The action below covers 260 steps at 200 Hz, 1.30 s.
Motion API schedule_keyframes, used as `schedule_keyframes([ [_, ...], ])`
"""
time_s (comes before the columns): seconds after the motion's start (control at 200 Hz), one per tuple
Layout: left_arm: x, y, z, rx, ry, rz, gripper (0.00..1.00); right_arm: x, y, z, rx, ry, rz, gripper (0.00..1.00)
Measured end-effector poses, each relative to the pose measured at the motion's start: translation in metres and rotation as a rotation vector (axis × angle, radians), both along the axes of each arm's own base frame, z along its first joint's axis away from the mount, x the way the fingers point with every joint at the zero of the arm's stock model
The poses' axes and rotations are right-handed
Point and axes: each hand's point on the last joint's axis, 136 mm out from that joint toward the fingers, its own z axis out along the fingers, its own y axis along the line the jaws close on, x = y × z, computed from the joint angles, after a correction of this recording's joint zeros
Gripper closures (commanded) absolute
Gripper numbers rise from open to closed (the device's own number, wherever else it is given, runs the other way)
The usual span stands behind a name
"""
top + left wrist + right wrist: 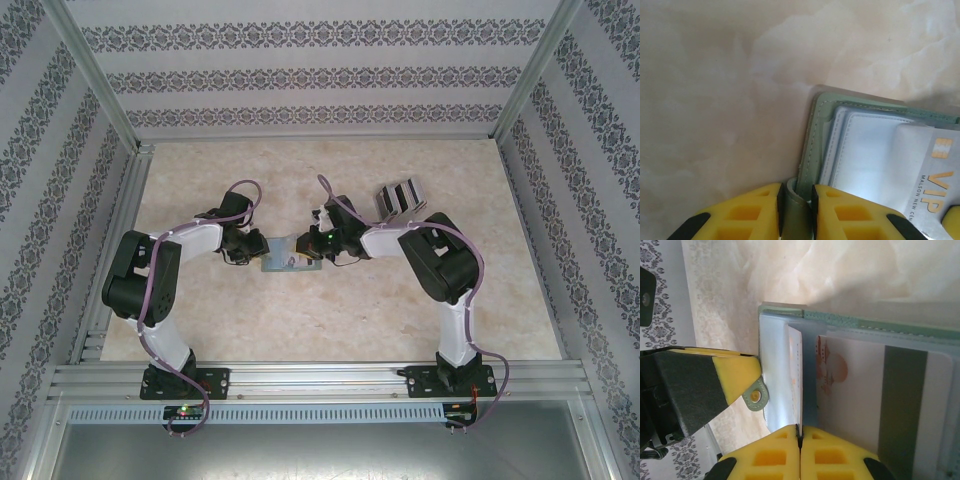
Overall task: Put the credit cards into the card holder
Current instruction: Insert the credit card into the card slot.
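Overhead, both arms meet mid-table [200, 330] over the open card holder [288, 258], with the left gripper [246, 250] at its left edge and the right gripper [318, 243] at its right. A grey rack [400, 195] stands behind. From the left wrist, the yellow fingers [760, 212] clamp the holder's green edge flap, and a VIP card [932, 180] lies over the grey sleeves [865, 150]. From the right wrist, the fingers [840, 455] press together on the thin edge of a pale card [796, 370] among the sleeves, beside a striped card [902, 405].
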Motion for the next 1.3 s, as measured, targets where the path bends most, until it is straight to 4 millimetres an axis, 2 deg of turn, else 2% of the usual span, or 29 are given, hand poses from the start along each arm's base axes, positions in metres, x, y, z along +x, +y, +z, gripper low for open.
schedule_keyframes([
  [0.4, 0.0, 0.0, 0.0, -0.001, 0.001, 0.004, 0.78, -0.003, 0.013, 0.001, -0.027, -0.023, 0.021, 0.86],
  [0.485, 0.0, 0.0, 0.0, -0.001, 0.001, 0.003, 0.78, -0.005, 0.013, -0.001, -0.046, -0.026, 0.027, 0.8],
  [0.585, 0.0, 0.0, 0.0, -0.003, 0.001, 0.003, 0.78, -0.008, 0.01, -0.007, -0.079, -0.028, 0.04, 0.76],
  [0.734, -0.001, -0.002, 0.0, -0.013, 0.003, -0.002, 0.78, -0.01, 0.004, -0.001, -0.132, -0.065, 0.063, 0.68],
  [0.859, -0.001, -0.002, 0.0, -0.014, 0.003, -0.002, 0.79, -0.013, -0.005, 0.005, -0.184, -0.088, 0.076, 0.64],
  [0.964, -0.001, -0.002, 0.0, -0.015, 0.003, -0.002, 0.79, -0.01, -0.011, 0.014, -0.21, -0.118, 0.081, 0.69],
  [1.119, -0.001, -0.002, 0.0, -0.015, 0.003, -0.002, 0.79, -0.005, -0.017, 0.018, -0.232, -0.147, 0.091, 0.84],
  [1.299, -0.001, -0.002, 0.0, -0.015, 0.003, -0.002, 0.79, -0.002, -0.018, 0.01, -0.25, -0.133, 0.101, 0.87],
])
